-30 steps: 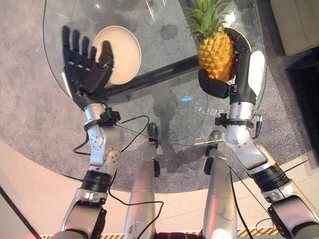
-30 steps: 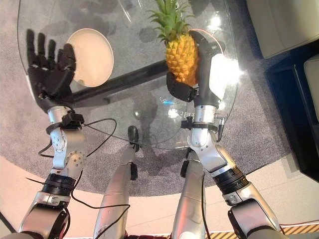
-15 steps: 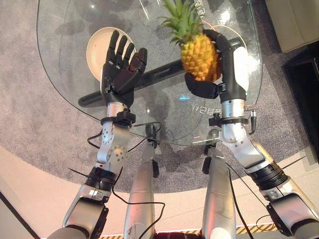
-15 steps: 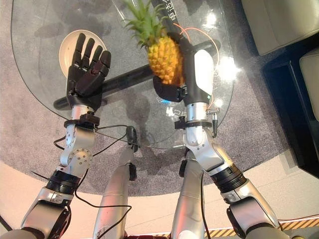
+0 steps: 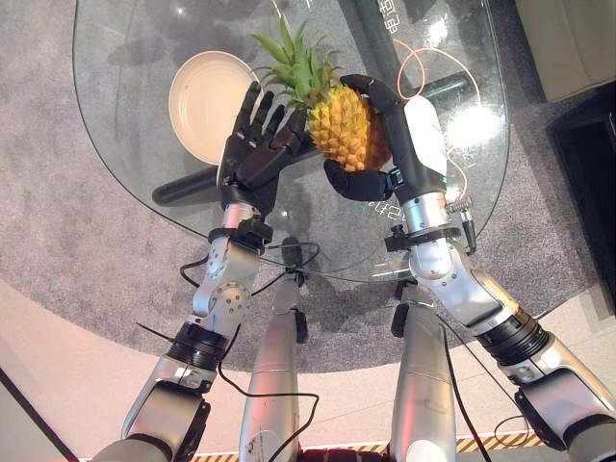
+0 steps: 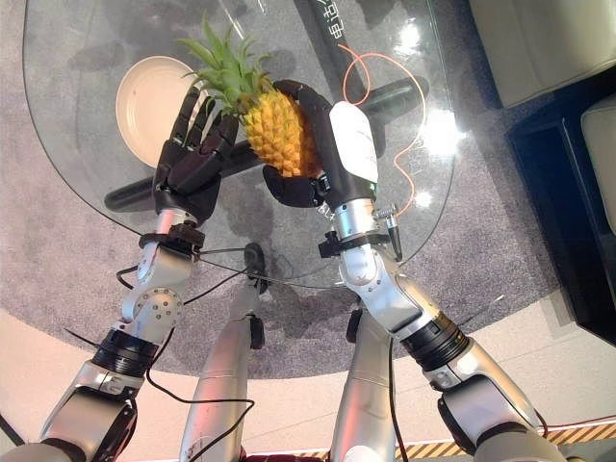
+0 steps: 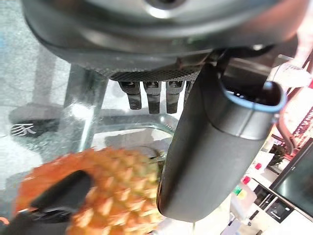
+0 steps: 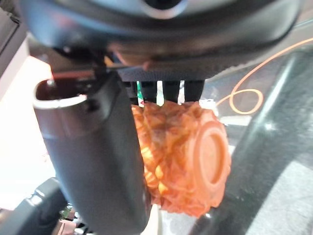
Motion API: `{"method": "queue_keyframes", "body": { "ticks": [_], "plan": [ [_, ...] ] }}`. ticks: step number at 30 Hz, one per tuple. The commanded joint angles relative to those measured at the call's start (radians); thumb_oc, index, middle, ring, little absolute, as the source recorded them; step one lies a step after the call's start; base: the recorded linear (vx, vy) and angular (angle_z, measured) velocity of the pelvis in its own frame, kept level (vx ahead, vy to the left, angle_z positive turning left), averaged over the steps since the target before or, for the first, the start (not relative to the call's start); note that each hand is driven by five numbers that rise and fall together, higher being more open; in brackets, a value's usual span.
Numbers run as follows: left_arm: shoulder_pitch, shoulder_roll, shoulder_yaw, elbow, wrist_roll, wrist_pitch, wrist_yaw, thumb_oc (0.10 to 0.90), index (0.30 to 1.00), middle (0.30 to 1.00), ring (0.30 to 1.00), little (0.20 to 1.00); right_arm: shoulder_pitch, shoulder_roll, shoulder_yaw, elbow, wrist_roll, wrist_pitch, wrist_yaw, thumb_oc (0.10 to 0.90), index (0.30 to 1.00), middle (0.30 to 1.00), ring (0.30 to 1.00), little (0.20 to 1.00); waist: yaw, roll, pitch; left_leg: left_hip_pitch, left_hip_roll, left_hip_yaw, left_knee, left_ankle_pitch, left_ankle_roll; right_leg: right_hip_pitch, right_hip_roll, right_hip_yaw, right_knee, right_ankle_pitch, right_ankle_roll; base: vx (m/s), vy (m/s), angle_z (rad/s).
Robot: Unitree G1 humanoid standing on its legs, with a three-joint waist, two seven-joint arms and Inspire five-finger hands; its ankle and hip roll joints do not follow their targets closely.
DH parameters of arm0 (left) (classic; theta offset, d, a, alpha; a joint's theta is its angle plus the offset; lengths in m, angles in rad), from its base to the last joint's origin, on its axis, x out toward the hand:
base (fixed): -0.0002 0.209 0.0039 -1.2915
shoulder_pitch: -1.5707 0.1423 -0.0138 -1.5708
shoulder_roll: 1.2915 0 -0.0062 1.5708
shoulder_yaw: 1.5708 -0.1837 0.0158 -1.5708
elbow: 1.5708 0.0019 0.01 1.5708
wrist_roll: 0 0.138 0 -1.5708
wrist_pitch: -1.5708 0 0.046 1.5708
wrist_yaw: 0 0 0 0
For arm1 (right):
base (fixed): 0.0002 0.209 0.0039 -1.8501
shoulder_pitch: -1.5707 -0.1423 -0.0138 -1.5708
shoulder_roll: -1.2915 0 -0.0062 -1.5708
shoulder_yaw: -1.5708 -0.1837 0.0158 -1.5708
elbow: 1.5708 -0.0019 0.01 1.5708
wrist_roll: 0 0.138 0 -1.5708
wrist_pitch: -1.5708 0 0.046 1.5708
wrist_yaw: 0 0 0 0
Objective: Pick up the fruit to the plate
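- The right hand (image 5: 371,159) was wrapped around the pineapple (image 5: 345,127), fingers curled over the far side and thumb tucked under the near side, holding it up above the glass worktop (image 5: 125,144).
- The pineapple was tilted, its green crown (image 5: 294,67) pointing toward the worktop's far left part, and its flat cut base faced the right wrist camera (you could see the round end (image 8: 211,155) clearly there).
- The left hand (image 5: 252,154) was right beside the fruit, fingers straight and spread, palm turned toward it. The fingertips sat by the crown leaves, but I couldn't tell whether they actually touched anything. It gripped nothing.
- In the left wrist view the pineapple's bumpy skin (image 7: 112,186) sat just past the left thumb (image 7: 210,147), with a dark finger of the right hand (image 7: 58,193) lying across it.
- The white plate (image 5: 207,106) lay on the worktop near its far left edge, beyond the left hand, with nothing on it.
- An orange cable (image 5: 423,72) looped on the glass toward the far right side.
- Under the glass ran a dark bar (image 5: 183,188) of the worktop's frame, with grey carpet (image 5: 58,241) below.
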Motion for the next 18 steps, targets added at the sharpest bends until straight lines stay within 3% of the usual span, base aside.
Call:
{"method": "queue_keyframes", "body": {
  "ticks": [1,9,18],
  "plan": [
    [-0.107,-0.014,-0.008,-0.074,-0.021,-0.036,-0.021,0.8,0.9,0.9,0.9,0.9,-0.158,-0.006,0.011,-0.184,-0.047,-0.081,-0.008,0.1,0.3,0.3,0.3,0.2,0.007,0.002,-0.018,0.019,-0.062,-0.012,0.053,-0.1,0.02,0.08,0.033,-0.093,-0.203,0.108,-0.006,0.0,0.0,0.0],
    [-0.114,-0.022,-0.029,-0.086,-0.06,-0.022,-0.027,0.8,0.9,0.9,0.9,0.9,-0.173,0.001,0.043,-0.199,-0.027,-0.059,0.016,0.1,0.3,0.3,0.3,0.2,0.01,0.001,-0.018,0.02,-0.066,-0.013,0.052,-0.097,0.021,0.084,0.032,-0.098,-0.206,0.112,-0.007,0.0,0.0,0.0],
    [-0.108,-0.039,-0.027,-0.103,-0.144,-0.069,-0.026,0.8,0.9,0.9,0.9,0.9,-0.173,0.007,0.067,-0.2,-0.025,-0.054,0.042,0.1,0.3,0.3,0.3,0.2,0.014,0.003,-0.018,0.019,-0.067,-0.014,0.05,-0.095,0.023,0.082,0.031,-0.099,-0.205,0.111,-0.009,0.0,0.0,0.0]
  ]
}}
